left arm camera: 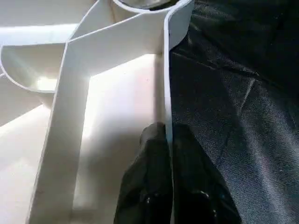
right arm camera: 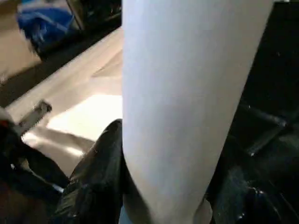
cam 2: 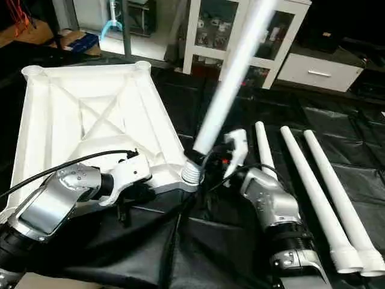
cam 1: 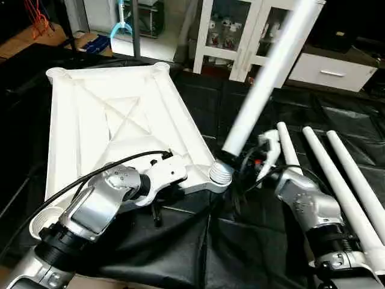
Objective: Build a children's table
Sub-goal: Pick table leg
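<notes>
Tabletop [cam 1: 108, 114] lies ribs-up at 10 o'clock on the black cover. Left gripper [left arm camera: 167, 140] pinches its thin rim wall. Right gripper [right arm camera: 163, 196] clasps the leg [cam 1: 264, 78], threaded end at the near corner socket [cam 1: 220, 174]. Light, stiff, slick plastic; grip low.

Surface: black wrinkled cover [cam 1: 252, 241], glossy under the room light.
Cabinet: white, glass-doored [cam 1: 231, 30], at 12 o'clock; small items inside.
Drawer unit: low, white, with metal handle [cam 1: 332, 73], at 1 o'clock.
Far left, 11 o'clock: blue object [cam 1: 96, 43], red wires [cam 1: 37, 15].
</notes>
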`<state>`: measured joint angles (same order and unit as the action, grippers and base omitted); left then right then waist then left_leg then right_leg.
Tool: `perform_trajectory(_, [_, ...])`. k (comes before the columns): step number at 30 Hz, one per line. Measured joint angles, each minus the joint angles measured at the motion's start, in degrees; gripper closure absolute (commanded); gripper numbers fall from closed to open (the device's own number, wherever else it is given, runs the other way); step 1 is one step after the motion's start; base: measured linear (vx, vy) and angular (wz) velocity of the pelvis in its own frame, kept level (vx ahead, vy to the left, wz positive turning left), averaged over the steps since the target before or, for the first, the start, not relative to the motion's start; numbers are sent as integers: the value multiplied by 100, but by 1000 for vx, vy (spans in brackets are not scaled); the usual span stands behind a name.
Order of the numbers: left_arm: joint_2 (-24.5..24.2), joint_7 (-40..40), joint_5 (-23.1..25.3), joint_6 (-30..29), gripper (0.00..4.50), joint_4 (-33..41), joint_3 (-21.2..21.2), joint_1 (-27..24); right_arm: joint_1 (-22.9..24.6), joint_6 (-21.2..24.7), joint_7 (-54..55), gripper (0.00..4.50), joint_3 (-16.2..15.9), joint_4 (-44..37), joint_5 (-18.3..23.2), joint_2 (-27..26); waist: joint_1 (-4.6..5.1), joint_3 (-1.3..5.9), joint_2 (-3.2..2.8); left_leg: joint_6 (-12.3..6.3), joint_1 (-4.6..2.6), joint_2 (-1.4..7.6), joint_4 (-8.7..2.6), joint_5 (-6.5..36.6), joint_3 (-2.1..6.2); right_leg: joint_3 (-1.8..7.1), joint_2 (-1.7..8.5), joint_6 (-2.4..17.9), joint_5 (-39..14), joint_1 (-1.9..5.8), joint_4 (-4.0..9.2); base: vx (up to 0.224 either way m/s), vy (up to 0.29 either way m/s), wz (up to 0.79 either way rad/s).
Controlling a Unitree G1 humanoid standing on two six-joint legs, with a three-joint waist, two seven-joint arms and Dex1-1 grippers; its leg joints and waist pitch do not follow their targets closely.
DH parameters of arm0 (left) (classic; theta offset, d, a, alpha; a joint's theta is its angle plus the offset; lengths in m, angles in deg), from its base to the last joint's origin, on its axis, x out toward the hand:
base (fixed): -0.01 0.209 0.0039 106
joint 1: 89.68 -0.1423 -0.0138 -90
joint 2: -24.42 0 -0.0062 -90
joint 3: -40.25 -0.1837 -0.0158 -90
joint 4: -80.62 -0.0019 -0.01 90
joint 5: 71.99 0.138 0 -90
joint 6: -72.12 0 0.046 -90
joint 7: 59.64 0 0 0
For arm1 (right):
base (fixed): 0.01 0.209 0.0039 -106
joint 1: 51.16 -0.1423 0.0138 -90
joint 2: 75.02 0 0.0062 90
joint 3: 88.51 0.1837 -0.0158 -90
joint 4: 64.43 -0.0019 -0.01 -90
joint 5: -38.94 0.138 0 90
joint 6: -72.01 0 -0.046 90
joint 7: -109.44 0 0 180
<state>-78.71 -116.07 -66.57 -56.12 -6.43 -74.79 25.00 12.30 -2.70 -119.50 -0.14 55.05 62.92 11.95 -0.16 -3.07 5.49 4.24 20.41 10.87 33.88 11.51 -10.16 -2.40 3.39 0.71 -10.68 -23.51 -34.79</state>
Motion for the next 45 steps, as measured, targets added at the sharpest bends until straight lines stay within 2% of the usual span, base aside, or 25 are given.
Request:
perform_trajectory(4, [-17,0,0,27,450,0,-13,-1,45,-184,1,264,-62,-27,-72,0,5,0,3,0,-3,0,-2,0,2,-2,0,-1,-1,10,19,0,0,0])
perform_trajectory(9, [-11,28,0,55,450,-4,-62,0,197,-621,5,264,-145,-30,-222,-4,10,8,17,-3,-3,-1,-12,2,5,-5,-1,-1,0,22,47,0,0,0])
perform_trajectory(23, [55,38,-13,108,450,7,-210,30,888,-1907,7,264,-68,-94,-190,-136,-23,22,29,-7,-15,0,-69,5,-4,6,-2,-15,-11,73,78,0,0,0])
perform_trajectory(35, [82,48,-9,146,450,-16,-274,68,1186,-2674,21,264,-91,-99,-240,-163,-24,23,30,-7,0,-1,-75,5,-5,13,-1,-62,-41,80,85,0,0,0])
perform_trajectory(43, [99,59,-6,174,450,-16,-293,73,1255,-2907,40,264,-99,-77,-244,-167,-25,23,27,-7,10,-1,-76,5,-6,14,1,-62,-42,82,85,0,0,0])
perform_trajectory(45, [110,78,-3,179,450,-25,-293,76,1316,-3258,176,264,-110,-45,-418,-225,-25,21,23,-7,11,-1,-78,5,-6,15,1,-64,-44,83,87,0,0,0])
